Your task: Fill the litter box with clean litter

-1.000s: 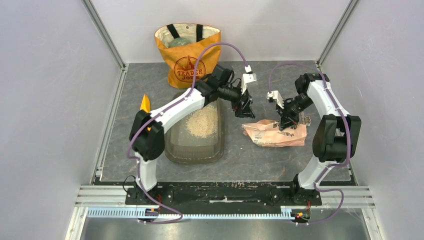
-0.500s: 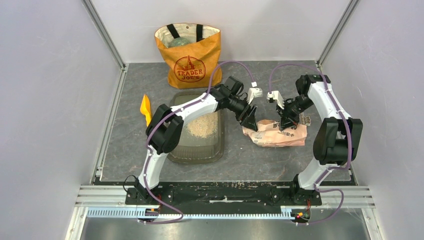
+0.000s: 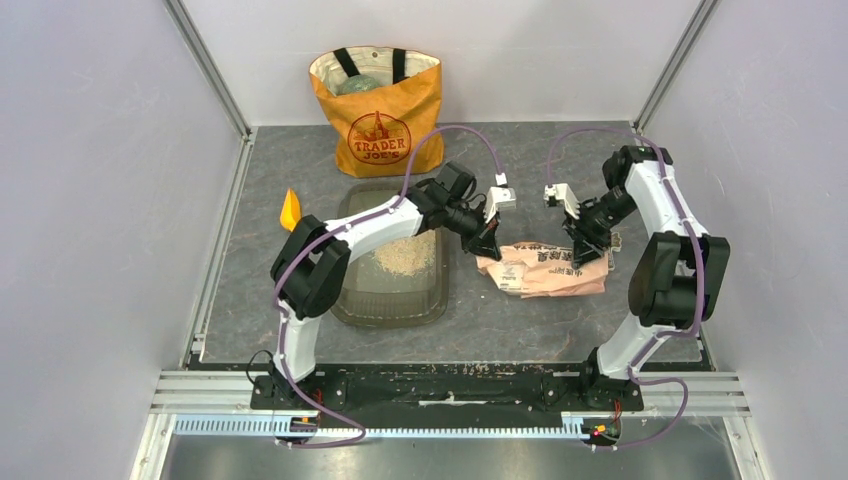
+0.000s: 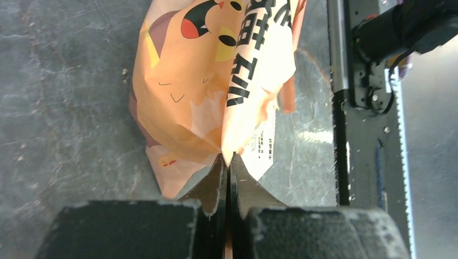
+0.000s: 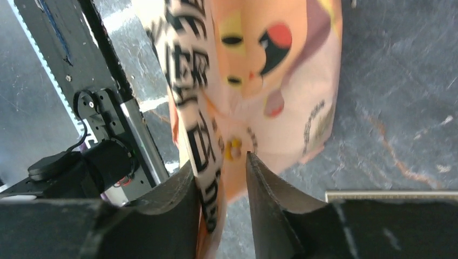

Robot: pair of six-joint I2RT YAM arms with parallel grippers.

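Edge of bag (image 3: 545, 270) clamped by left gripper (image 4: 227, 161), likely for lifting to pour. Fold straddled by right gripper (image 5: 219, 162), jaws parted, unclamped. Bag standing upright right of box (image 3: 392, 302); 1 litter (image 3: 405, 256) heap seen inside.

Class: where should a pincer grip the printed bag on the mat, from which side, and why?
Probably a raised fold at its far edge, from above: the bag stands upright and crumpled, so only thin folds fit, as the shut left pincer shows.

left gripper (image 3: 487, 244): moved onto bag (image 3: 545, 272) left end, clamped it | right gripper (image 3: 589, 251): jaws parted at bag right end
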